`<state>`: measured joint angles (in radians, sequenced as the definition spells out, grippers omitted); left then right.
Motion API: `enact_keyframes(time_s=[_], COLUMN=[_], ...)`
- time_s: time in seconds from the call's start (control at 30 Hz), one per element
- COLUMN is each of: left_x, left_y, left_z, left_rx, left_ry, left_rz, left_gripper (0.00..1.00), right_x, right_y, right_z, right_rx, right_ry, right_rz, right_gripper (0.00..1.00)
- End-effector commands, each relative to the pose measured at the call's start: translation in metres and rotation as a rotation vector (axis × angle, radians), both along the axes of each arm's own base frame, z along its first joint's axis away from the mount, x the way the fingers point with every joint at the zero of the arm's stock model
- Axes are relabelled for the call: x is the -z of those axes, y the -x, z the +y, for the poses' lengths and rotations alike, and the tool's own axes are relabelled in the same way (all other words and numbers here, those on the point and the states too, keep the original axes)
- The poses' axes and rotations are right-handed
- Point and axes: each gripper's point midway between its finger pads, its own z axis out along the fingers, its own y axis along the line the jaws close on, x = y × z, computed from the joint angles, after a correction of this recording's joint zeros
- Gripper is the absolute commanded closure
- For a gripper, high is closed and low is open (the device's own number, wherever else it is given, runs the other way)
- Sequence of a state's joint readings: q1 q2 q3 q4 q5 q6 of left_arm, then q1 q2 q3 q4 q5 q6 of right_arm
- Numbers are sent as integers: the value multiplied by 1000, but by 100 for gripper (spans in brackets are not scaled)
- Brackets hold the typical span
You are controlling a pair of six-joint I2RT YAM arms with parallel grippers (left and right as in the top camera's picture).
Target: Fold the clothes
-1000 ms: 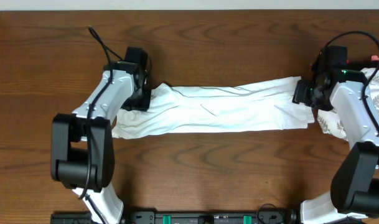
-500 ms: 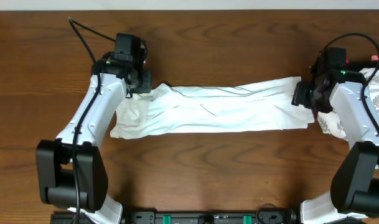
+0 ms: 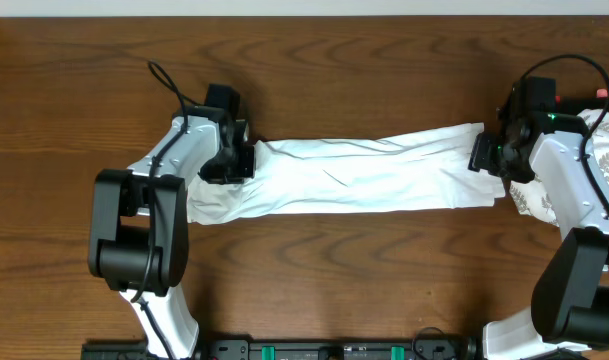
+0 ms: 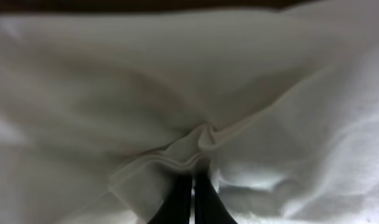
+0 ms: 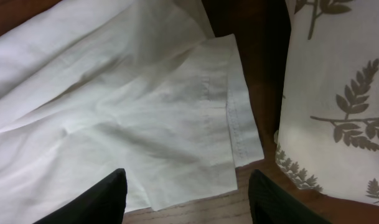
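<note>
Stretching left to right across the wooden counter [image 3: 364,270], the white T-shirt [image 3: 364,175] lies as a long, narrow band, its long axis running from one arm to the other. No chest graphic shows in any view.

The left gripper [image 3: 239,160] sits at the band's left end. In its wrist view the dark fingers stand pressed together with a small pucker of white cloth bunched right at their tips, so it reads as clamped on the shirt's edge.

The right gripper [image 3: 489,155] is at the opposite end, its fingers spread apart over a stitched hem (a sleeve or the bottom edge, I cannot tell which) and holding nothing. Just beside that hem lies a leaf-printed cloth [image 5: 338,93], separate from the shirt.

The coming move turns on that long axis: each arm has one end under it, and the shirt's middle lies well away from both. My guess is that the right side must pinch its hem first — clear of the leafy fabric — before either end can be carried toward the other.
</note>
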<state>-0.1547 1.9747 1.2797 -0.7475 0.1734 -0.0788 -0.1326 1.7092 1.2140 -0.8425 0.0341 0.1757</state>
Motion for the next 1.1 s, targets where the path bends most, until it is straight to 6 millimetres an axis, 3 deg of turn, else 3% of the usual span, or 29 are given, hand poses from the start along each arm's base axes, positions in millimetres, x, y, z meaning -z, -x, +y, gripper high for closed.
enact_keyframes(time_s=[0.0, 0.43, 0.57, 0.77, 0.93, 1.07], left_x=[20, 18, 17, 17, 17, 17], left_y=[14, 6, 3, 3, 5, 5], left_z=[10, 73, 71, 69, 69, 69], left_rx=[-17, -171, -162, -157, -157, -157], left_ry=[-30, -62, -27, -27, -28, -28], left_rz=[70, 57, 46, 48, 55, 54], left_gripper=[94, 94, 94, 94, 94, 94], right_x=[4, 5, 15, 54, 77, 90], right_y=[5, 3, -4, -11, -19, -21], right_z=[-1, -17, 4, 21, 41, 44], right_rx=[14, 29, -86, -152, -161, -122], right_ry=[-6, -29, -142, -250, -384, -416], right_rz=[18, 4, -14, 27, 24, 38], right_gripper=[38, 30, 28, 26, 24, 23])
